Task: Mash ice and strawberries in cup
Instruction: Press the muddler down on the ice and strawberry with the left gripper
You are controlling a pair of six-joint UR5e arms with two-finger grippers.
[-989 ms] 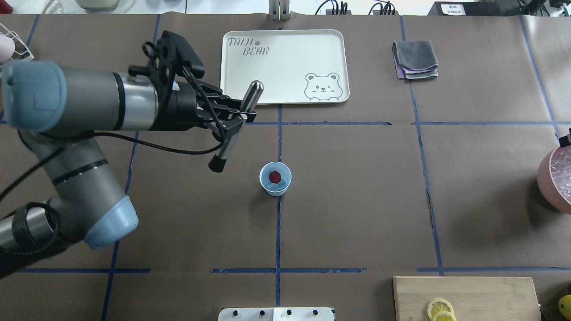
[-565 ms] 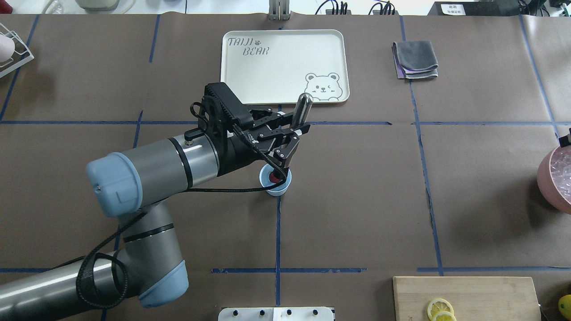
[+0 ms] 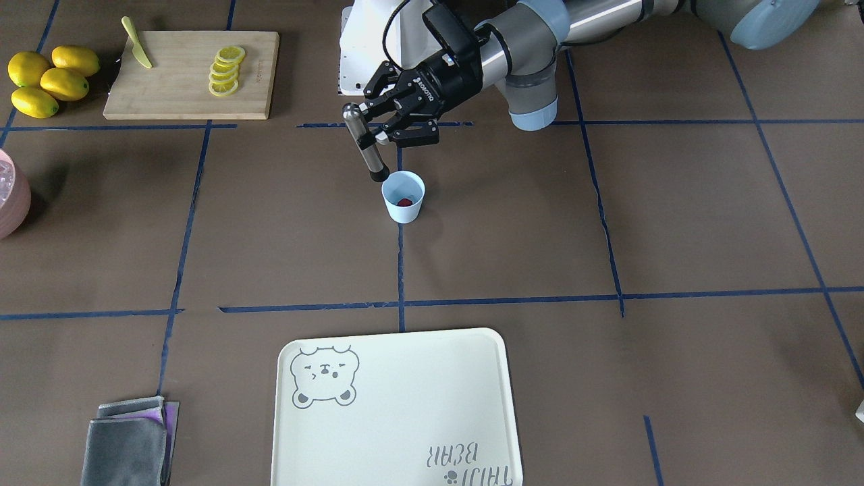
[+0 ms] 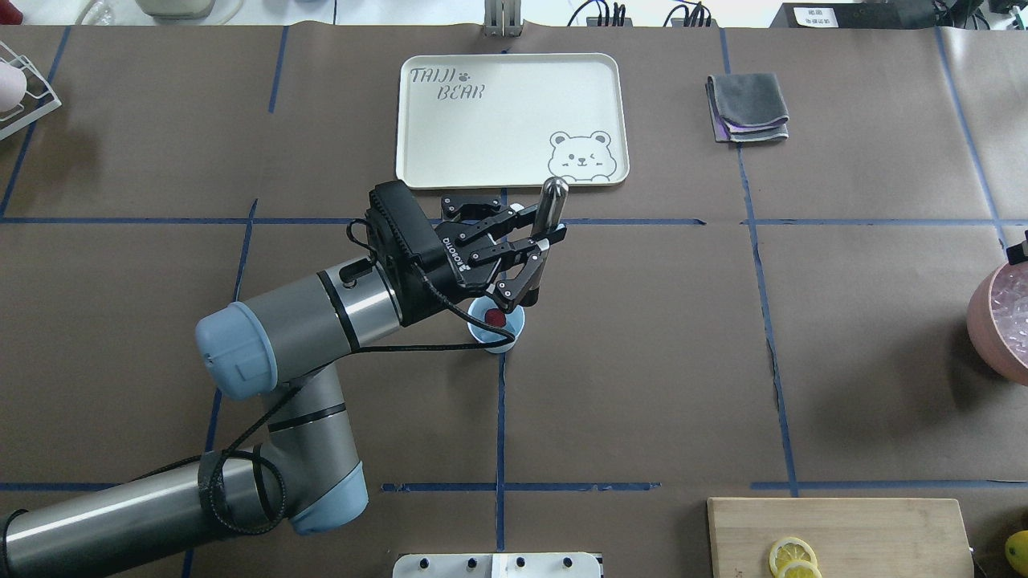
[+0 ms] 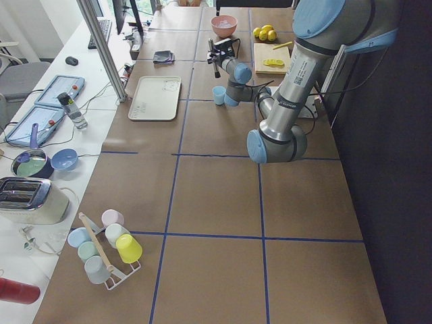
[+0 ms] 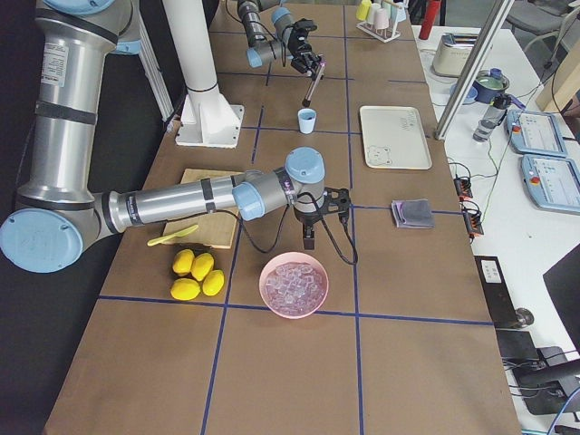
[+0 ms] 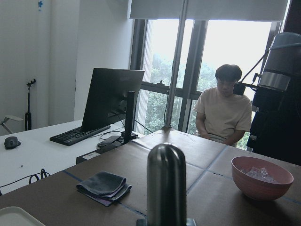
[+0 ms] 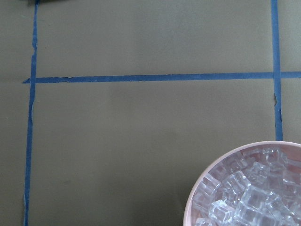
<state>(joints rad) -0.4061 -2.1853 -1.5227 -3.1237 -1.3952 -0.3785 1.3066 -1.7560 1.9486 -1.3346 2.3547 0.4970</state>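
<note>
The pale-blue cup (image 4: 485, 332) stands at the table's middle, with the dark-red strawberry (image 4: 495, 318) inside; both show in the front view, cup (image 3: 403, 206) and strawberry (image 3: 404, 202). I cannot make out the ice in the cup. My left gripper (image 4: 532, 249) is shut on a steel muddler (image 3: 364, 145), held tilted. Its black tip (image 3: 379, 177) sits just above the cup's rim, on the robot's right side. The muddler's rounded top shows low in the left wrist view (image 7: 167, 183). My right gripper (image 6: 308, 237) hangs beside the pink bowl; it is open.
A pink bowl of ice cubes (image 8: 249, 188) stands at the table's right edge (image 4: 1004, 321). A cream bear tray (image 4: 511, 119) lies beyond the cup, a folded grey cloth (image 4: 748, 107) to its right. A cutting board with lemon slices (image 3: 191, 73) and whole lemons (image 3: 47, 79) lie near the robot.
My left arm has swung right with the muddler, from left of the cup to over it. The muddler's tip now sits above the cup's rim.
</note>
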